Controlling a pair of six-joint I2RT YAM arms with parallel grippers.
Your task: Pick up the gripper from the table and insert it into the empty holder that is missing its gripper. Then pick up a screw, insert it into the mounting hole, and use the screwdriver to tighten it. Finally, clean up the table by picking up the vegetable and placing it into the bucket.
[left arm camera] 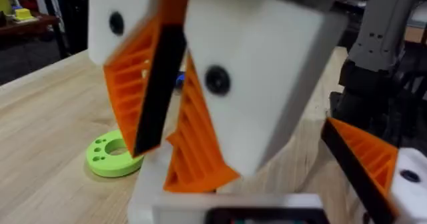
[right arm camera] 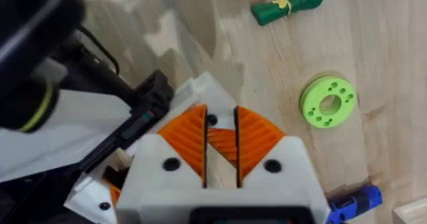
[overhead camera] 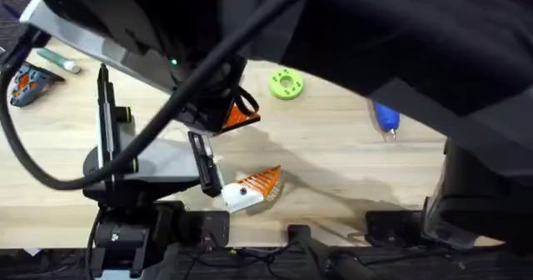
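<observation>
My right gripper (right arm camera: pixel 220 174) is shut on the small orange gripper (right arm camera: pixel 221 144), whose black face (left arm camera: pixel 159 84) shows between the white fingers in the left wrist view. It hangs right over my left gripper (overhead camera: pixel 254 188), which stands open. One side of the left gripper is the bare white holder (left arm camera: pixel 155 192); the other bears an orange wedge (left arm camera: pixel 365 159). The held piece's lower end (left arm camera: pixel 195 159) reaches the holder; I cannot tell whether it is seated. The blue screwdriver (overhead camera: pixel 386 117) and the green vegetable (right arm camera: pixel 290 3) lie on the table (overhead camera: pixel 350 163). The bucket is out of view.
A lime-green disc (overhead camera: pixel 286 84) lies beyond the grippers. A grey-green marker (overhead camera: pixel 60 60) and a dark-and-orange tool (overhead camera: pixel 29 84) sit at the far left. My right arm (overhead camera: pixel 400 38) crosses the overhead view's top, large and dark.
</observation>
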